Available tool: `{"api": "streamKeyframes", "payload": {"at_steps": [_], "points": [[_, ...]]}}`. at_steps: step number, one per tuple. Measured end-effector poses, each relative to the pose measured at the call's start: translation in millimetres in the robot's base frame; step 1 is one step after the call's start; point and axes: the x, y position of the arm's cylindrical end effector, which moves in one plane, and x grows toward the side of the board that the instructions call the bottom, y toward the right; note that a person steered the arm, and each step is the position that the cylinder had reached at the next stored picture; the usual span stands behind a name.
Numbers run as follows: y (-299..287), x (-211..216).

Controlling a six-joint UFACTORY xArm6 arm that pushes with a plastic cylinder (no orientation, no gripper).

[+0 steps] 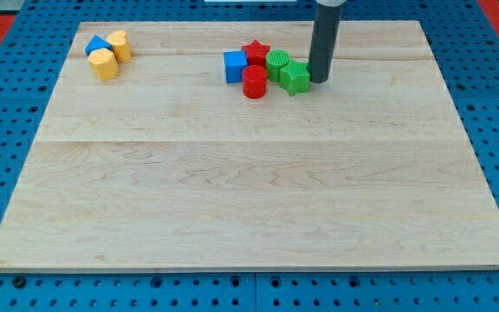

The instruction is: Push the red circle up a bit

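The red circle [254,82] is a short red cylinder near the board's top middle. It sits in a tight cluster: a blue cube [235,67] at its upper left, a red star [255,54] above it, a green cylinder [277,64] at its upper right and a green star [296,78] to its right. My tip [319,81] stands just right of the green star, touching or nearly touching it, about two block widths right of the red circle. The dark rod rises out of the view's top.
At the board's top left corner lie a blue triangle [97,44], a yellow heart [119,45] and a yellow hexagon [104,65], close together. The wooden board [249,199] sits on a blue pegboard surface [7,130].
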Motion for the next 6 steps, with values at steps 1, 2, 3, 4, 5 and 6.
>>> {"api": "streamKeyframes", "payload": {"at_steps": [1,2,3,4,5,6], "points": [[-6,-1],[-4,17],[-9,43],[-39,43],[-61,43],[-86,43]]}}
